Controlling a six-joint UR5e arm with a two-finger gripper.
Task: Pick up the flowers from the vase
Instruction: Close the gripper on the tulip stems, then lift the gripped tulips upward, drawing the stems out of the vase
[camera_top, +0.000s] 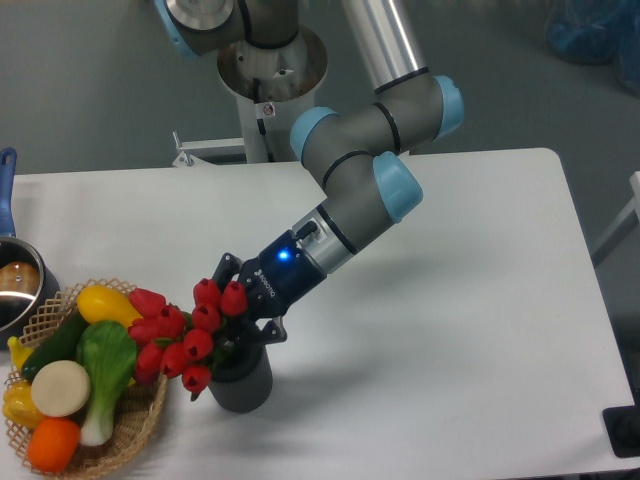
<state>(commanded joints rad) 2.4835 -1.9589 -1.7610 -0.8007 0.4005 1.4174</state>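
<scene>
The flowers (185, 328), a bunch of glossy red tulip buds, lean left over the mouth of the dark grey ribbed vase (240, 384) near the table's front edge. Their green stems still dip into the vase. My gripper (238, 318) comes in from the upper right and is closed around the stems just above the rim. The buds hide most of its fingers.
A wicker basket (122, 438) of yellow, green, white and orange vegetables sits right beside the flowers at the front left. A metal pot (18, 288) with a blue handle stands at the left edge. The arm stretches diagonally over the table's middle.
</scene>
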